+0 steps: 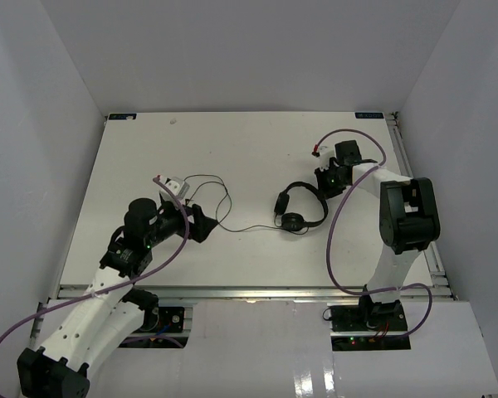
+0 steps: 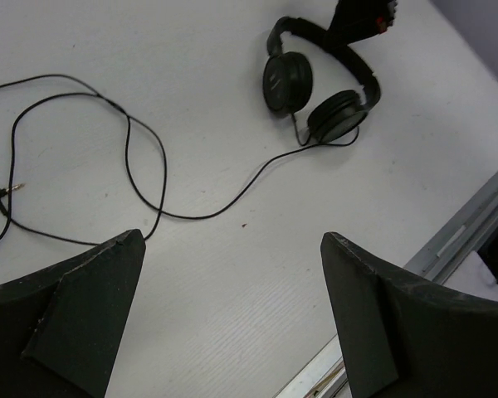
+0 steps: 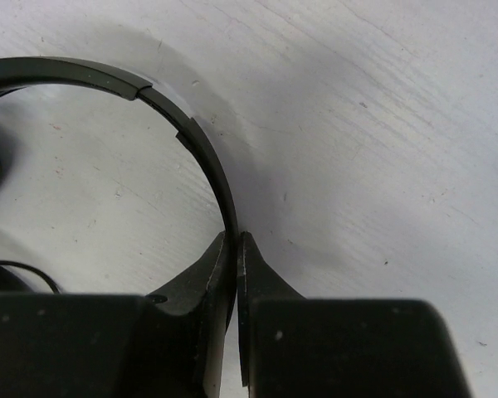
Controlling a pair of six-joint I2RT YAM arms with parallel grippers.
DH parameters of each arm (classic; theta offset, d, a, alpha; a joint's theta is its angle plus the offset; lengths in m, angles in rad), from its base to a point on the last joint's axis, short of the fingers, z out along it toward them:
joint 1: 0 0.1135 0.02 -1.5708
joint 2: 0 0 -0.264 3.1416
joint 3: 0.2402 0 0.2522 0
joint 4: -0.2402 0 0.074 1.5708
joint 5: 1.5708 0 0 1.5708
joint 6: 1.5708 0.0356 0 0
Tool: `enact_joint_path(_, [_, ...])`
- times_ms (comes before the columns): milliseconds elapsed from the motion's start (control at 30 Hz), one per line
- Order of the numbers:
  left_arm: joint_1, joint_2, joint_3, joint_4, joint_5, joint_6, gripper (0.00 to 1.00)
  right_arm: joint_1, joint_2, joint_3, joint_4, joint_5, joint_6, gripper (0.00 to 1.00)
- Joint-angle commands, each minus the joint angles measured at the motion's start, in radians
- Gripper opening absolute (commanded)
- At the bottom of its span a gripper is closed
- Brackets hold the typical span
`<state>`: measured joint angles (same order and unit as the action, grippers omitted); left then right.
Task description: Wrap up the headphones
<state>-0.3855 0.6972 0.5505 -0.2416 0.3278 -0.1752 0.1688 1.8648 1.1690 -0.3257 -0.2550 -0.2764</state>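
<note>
The black headphones (image 1: 300, 207) lie flat on the white table, right of centre, with both earcups toward the left. Their thin cord (image 1: 224, 203) runs left in loose loops to the plug (image 2: 3, 193). My right gripper (image 1: 325, 182) is shut on the headband (image 3: 203, 153) at its far right end, low at the table. My left gripper (image 1: 201, 224) is open and empty, hovering left of the headphones, just short of the cord loops. In the left wrist view the headphones (image 2: 319, 83) sit at the top, with the cord (image 2: 141, 157) curling to the left.
White walls close in the table (image 1: 232, 149) on three sides. A metal rail (image 1: 249, 292) runs along the front edge. Purple robot cables (image 1: 340, 240) hang by each arm. A small white camera (image 1: 173, 184) sits on the left arm near the cord loops.
</note>
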Motion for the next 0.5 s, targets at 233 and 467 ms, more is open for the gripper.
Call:
enact_joint_path(233, [-0.163, 0.082, -0.016, 0.163, 0.161, -0.129, 0.98, -0.029, -0.332, -0.120, 0.037, -0.027, 0.125, 0.08])
enact_joint_path(467, [-0.534, 0.280, 0.040, 0.226, -0.089, 0.011, 0.98, -0.031, -0.644, -0.137, 0.024, 0.048, 0.220, 0.08])
